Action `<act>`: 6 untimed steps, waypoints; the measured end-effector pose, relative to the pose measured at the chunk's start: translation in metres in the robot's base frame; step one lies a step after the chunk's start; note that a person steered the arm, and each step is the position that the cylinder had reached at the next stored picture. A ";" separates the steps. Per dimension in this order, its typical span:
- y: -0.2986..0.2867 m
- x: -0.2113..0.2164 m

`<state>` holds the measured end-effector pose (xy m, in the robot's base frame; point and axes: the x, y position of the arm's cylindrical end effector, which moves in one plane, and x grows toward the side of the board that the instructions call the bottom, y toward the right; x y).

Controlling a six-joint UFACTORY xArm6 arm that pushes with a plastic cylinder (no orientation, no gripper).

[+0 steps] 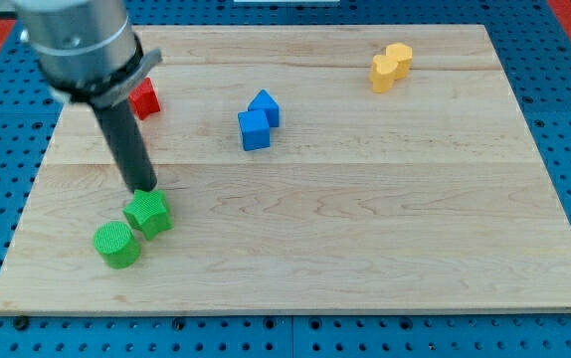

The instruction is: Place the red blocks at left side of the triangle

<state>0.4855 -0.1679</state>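
Observation:
My tip (144, 189) rests at the view's left, just above and touching or nearly touching the green star-shaped block (148, 213). A green cylinder (116, 245) sits just left and below that block. One red block (145, 98) shows at the upper left, partly hidden behind the rod and the arm's grey body. A blue triangle-topped block (265, 105) and a blue cube (254, 130) stand together at the upper middle, to the right of the red block.
Two yellow blocks (391, 67) stand together at the upper right. The wooden board (365, 229) lies on a blue pegboard surface. The arm's grey body (77, 40) covers the upper left corner.

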 end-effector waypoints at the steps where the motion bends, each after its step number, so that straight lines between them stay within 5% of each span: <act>1: -0.029 -0.031; 2: -0.016 -0.076; 6: 0.007 -0.100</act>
